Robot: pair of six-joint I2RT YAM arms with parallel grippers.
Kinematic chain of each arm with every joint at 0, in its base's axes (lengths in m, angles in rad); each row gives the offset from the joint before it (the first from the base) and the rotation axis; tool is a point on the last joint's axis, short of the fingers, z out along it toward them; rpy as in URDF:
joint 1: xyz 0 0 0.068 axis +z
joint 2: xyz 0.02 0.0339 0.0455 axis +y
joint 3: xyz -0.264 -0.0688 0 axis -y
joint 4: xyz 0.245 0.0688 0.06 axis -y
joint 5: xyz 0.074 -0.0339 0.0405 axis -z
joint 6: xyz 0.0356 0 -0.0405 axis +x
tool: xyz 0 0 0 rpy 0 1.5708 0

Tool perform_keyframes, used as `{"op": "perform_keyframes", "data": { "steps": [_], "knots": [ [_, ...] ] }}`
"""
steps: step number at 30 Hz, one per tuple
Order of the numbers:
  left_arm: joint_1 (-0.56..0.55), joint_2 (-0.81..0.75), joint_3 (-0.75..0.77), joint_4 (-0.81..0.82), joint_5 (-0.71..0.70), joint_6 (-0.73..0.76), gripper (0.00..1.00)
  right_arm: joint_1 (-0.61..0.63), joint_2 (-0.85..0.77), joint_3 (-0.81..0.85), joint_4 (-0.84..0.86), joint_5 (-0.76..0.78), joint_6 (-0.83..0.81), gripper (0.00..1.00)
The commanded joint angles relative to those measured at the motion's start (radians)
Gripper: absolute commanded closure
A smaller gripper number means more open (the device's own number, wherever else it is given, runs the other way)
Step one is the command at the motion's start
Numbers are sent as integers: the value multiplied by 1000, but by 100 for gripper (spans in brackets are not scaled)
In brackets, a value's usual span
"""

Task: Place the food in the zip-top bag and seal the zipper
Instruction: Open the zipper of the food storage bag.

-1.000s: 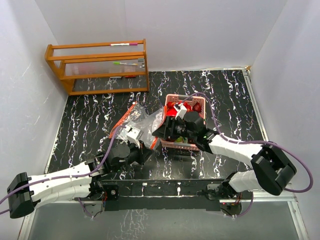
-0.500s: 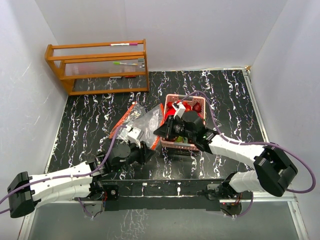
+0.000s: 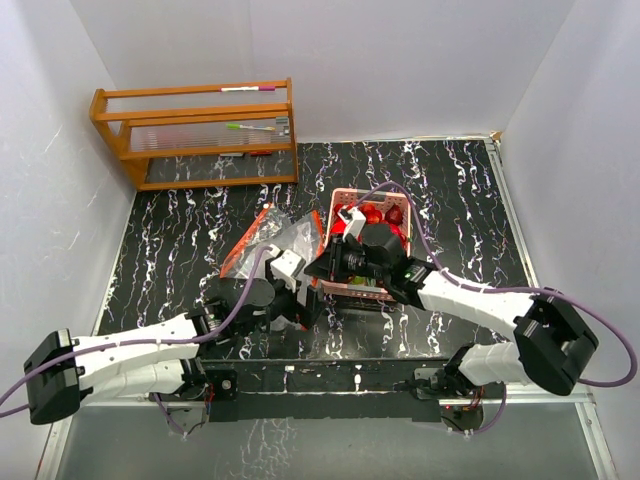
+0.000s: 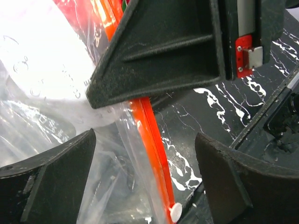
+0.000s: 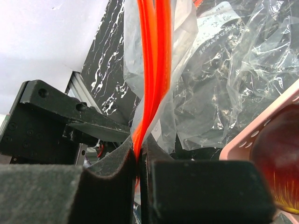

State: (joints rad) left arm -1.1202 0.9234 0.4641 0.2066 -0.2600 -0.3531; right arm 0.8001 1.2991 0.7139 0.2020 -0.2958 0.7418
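Note:
The clear zip-top bag (image 3: 275, 240) with an orange zipper (image 4: 149, 135) lies crumpled left of the pink mesh basket (image 3: 340, 283). My right gripper (image 5: 139, 156) is shut on the orange zipper strip at the bag's near end. My left gripper (image 4: 145, 140) is open, its fingers standing on either side of the zipper and its white slider (image 4: 176, 212), not touching them. The food, red fruits (image 3: 372, 215), sits in the basket; one red fruit (image 5: 280, 158) shows at the right edge of the right wrist view. From above, both grippers (image 3: 303, 300) (image 3: 318, 268) meet at the bag's near corner.
A wooden rack (image 3: 195, 135) with pens stands at the back left against the wall. White walls close in the black marbled table (image 3: 460, 200) on three sides. The right arm's cable arcs over the basket.
My right gripper has shut on the bag's zipper. My left gripper has opened, let go of the bag, and shifted right towards the right gripper.

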Motion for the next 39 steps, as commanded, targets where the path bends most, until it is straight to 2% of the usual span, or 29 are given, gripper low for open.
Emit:
{"op": "perform_keyframes", "data": {
  "steps": [1,5,6,8,9,10,11,15,19,24,28,39],
  "knots": [
    [-3,36,41,70,-24,39,23,14,-54,42,2,28,-11,92],
    [-2,50,14,82,-23,13,56,14,-78,47,-26,36,-14,92],
    [-3,46,4,87,-27,8,66,15,-80,48,-31,36,-16,92],
    [-3,35,-8,85,-40,2,94,16,-87,48,-44,40,-18,92],
    [-3,28,-8,77,-46,0,100,15,-91,47,-50,43,-18,92],
    [-3,21,-8,69,-53,-1,100,16,-95,46,-53,47,-17,92],
    [-3,12,-7,60,-57,-3,100,15,-101,45,-59,52,-17,88],
    [-3,-41,-19,40,-69,-18,100,15,-167,42,-62,57,-28,56],
    [-2,-94,-24,24,-77,-26,100,15,-273,38,-54,47,-48,36],
    [-3,-132,-25,31,-39,-28,100,16,-354,49,-142,148,-60,36],
    [-3,-169,-53,75,3,-48,100,15,-331,58,-224,258,-59,40],
    [-3,-145,-69,95,23,-60,100,16,-270,45,-122,358,-26,43]
  ]
}}
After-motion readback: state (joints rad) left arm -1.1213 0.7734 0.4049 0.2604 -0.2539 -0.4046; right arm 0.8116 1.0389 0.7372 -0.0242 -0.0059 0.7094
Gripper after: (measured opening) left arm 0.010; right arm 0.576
